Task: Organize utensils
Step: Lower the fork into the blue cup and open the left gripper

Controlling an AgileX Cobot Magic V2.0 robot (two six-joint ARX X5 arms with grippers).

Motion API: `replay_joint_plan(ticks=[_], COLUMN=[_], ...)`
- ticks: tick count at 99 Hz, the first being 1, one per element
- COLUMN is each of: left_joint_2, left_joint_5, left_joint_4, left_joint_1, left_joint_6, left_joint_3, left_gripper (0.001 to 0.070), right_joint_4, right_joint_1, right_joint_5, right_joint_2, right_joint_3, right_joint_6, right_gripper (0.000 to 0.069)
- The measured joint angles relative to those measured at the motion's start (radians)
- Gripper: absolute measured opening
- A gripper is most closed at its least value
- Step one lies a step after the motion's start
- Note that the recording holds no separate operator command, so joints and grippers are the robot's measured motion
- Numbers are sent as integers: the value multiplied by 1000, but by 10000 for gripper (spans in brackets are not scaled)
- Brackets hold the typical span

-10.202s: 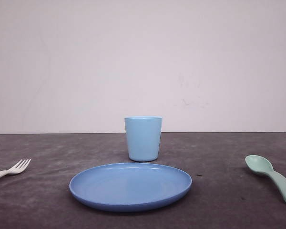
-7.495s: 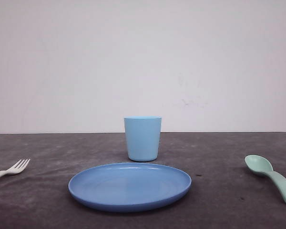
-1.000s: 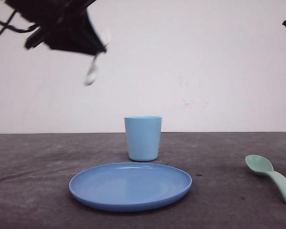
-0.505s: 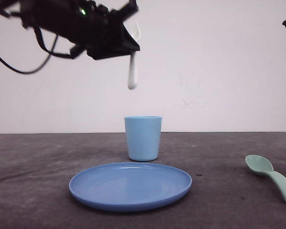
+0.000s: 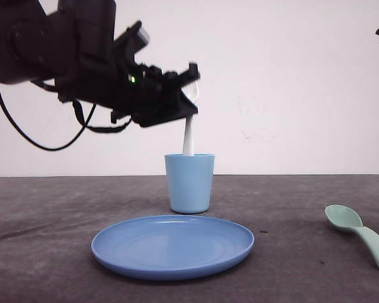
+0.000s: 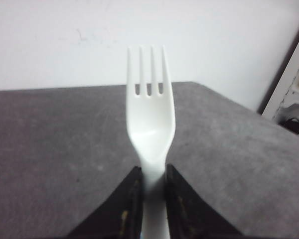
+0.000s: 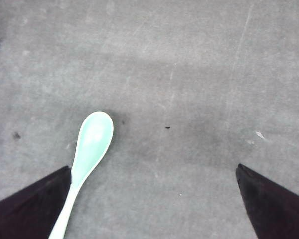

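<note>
1. Left tool (image 5: 188, 95) pinches the white fork (image 5: 189, 136) upright at frame centre, handle tip entering the cup (image 5: 189, 183); not yet released.
2. Spoon (image 5: 360, 235) lies lower right on the table (image 5: 303, 265), untouched beneath the spread right tool (image 7: 152, 209).

fork (image 5: 189, 136): small, white plastic, four tines | upright, tines up, handle end down at the rim of the cup (image 5: 189, 183) (whether it is inside, cannot tell) | spoon (image 5: 360, 235): pale mint green, thick handle | flat on the table (image 5: 44, 252), far right, bowl up
</note>
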Motion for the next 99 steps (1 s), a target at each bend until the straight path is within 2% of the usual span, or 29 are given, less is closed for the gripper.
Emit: replay_joint_plan(ticks=[47,71,99], left_joint_2=[66,66,53], left_joint_5=[0,0,3], left_joint_4=[-10,-10,-22], left_joint_1=[-3,-5,-9], left_joint_6=[53,60,60], left_joint_3=[0,0,0], left_gripper=[47,179,196], right_joint_4=[0,0,1], right_joint_1=[0,0,0], right_joint_5=[0,0,0], right_joint_2=[0,0,0], right_joint_3=[0,0,0], right_joint_6=[0,0,0], right_gripper=[666,666,666])
